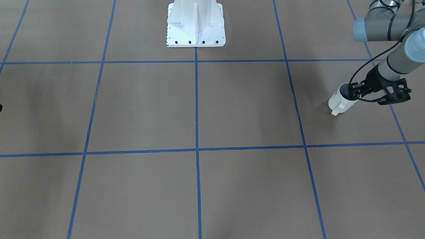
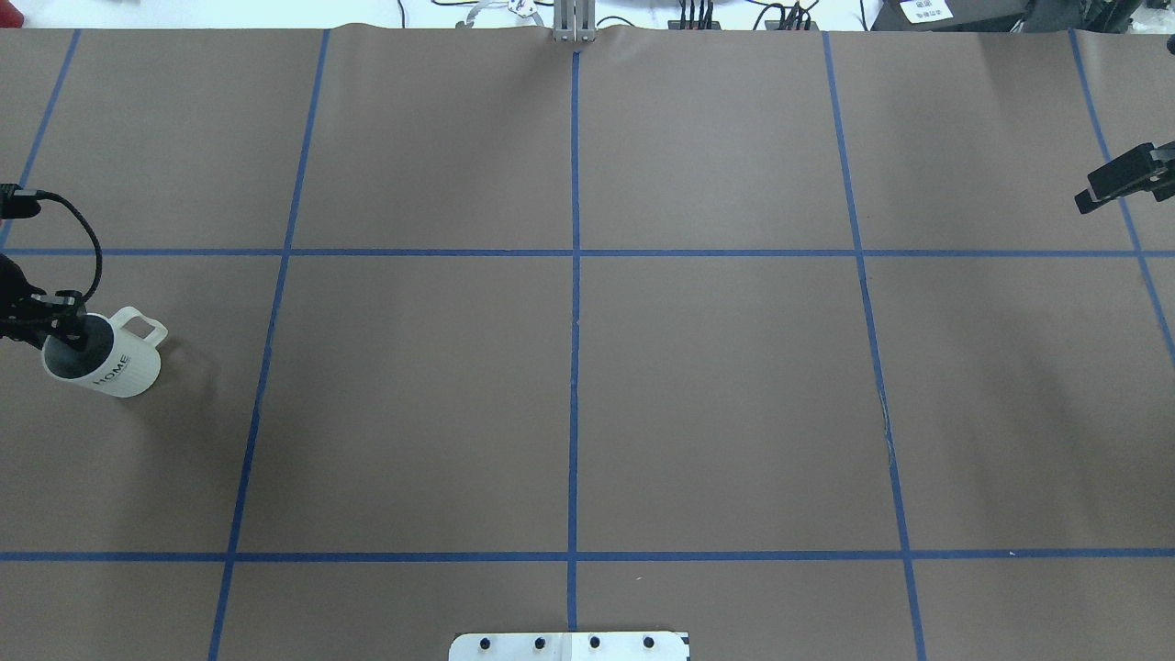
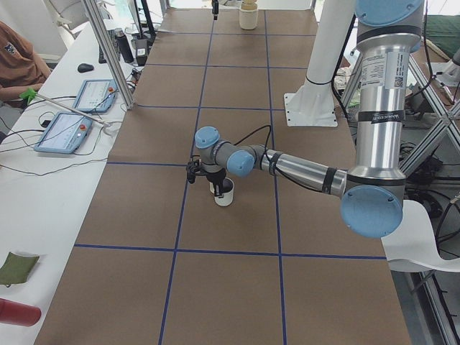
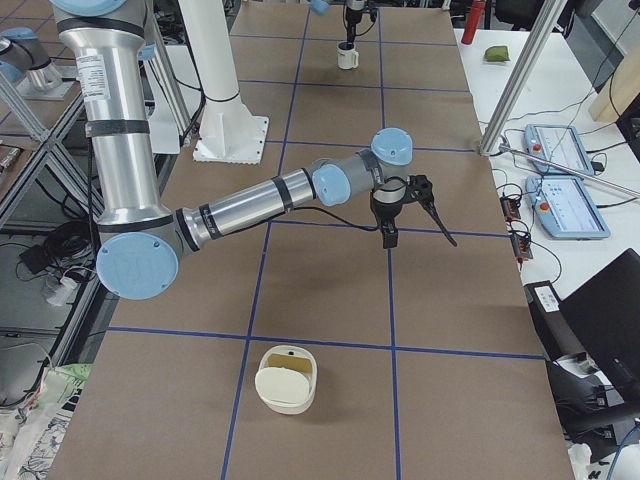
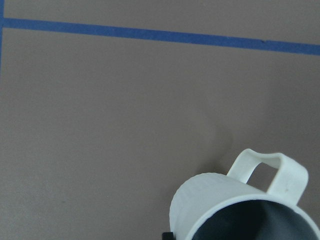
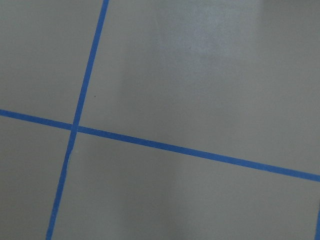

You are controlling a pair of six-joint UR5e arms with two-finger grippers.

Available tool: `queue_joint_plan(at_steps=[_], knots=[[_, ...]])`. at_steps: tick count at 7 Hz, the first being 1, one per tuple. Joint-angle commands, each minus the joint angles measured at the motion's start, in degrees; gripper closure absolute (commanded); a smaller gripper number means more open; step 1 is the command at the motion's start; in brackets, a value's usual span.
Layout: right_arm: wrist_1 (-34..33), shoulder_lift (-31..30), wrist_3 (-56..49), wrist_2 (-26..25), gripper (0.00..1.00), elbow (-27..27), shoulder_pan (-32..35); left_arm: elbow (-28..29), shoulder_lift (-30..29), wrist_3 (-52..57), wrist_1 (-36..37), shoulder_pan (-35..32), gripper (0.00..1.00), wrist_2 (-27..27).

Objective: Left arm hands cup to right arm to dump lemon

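- The cup [image 2: 115,363] is at the far left edge of the overhead view, about halfway down, in the left column of the blue tape grid on the brown tabletop [image 2: 716,386].
- It is white with "HOME" printed on its side, and it is upright.
- The left fingers [image 2: 66,321] are opening around its rim, one inside the mouth and one outside.
- Whether its base touches the tabletop cannot be told.
- The handle [image 5: 262,156] points away from the fingers, toward the top of the left wrist view.
- Only a dark grey inner wall shows inside the cup. Its bottom is out of sight, so what it holds cannot be told.
- In the front-facing view the cup [image 1: 340,101] sits at the right edge, just below the upper tape line.
- The right fingers [image 4: 388,235] hang above the tabletop near the middle of the right-side view. They are spread wide and grip nothing.
- In the overhead view the right fingers [image 2: 1124,179] reach in at the upper right edge, well apart from the cup.
- A cream tub [image 4: 285,385] stands in the lower middle of the right-side view. It holds something tan, too small to identify.
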Motion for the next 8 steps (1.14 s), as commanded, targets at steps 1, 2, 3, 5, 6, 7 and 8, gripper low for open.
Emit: queue_joint_plan(at_steps=[1, 2, 3, 5, 6, 7, 8], knots=[[0.00, 0.00, 0.15, -0.40, 0.00, -0.20, 0.00, -1.46, 0.82, 0.30, -0.07, -0.19, 0.00, 0.28], [0.00, -0.52, 0.16, 0.21, 0.00, -0.20, 0.00, -3.82, 1.95, 0.38, -0.16, -0.62, 0.00, 0.81], [0.09, -1.83, -0.02, 0.39, 0.00, 0.15, 0.00, -4.37, 1.62, 0.65, -0.07, -2.45, 0.00, 1.25], [0.09, -2.98, -0.19, 0.39, 0.00, -0.37, 0.09, -4.02, 0.30, 17.15, 0.46, -11.57, 0.00, 2.03], [-0.08, -3.34, -1.50, 0.39, 0.00, -0.98, 1.83, -2.80, -1.01, 21.96, 0.55, -14.66, 0.00, 3.35], [-0.26, -4.30, -7.17, 0.48, 0.00, -2.20, 4.02, -0.01, -2.68, 30.19, 0.55, -18.17, 0.00, 3.36], [-0.35, -4.92, -12.80, 0.57, 0.00, -4.74, 6.91, 4.55, -5.30, 39.40, 0.55, -22.38, 0.00, 3.36]])
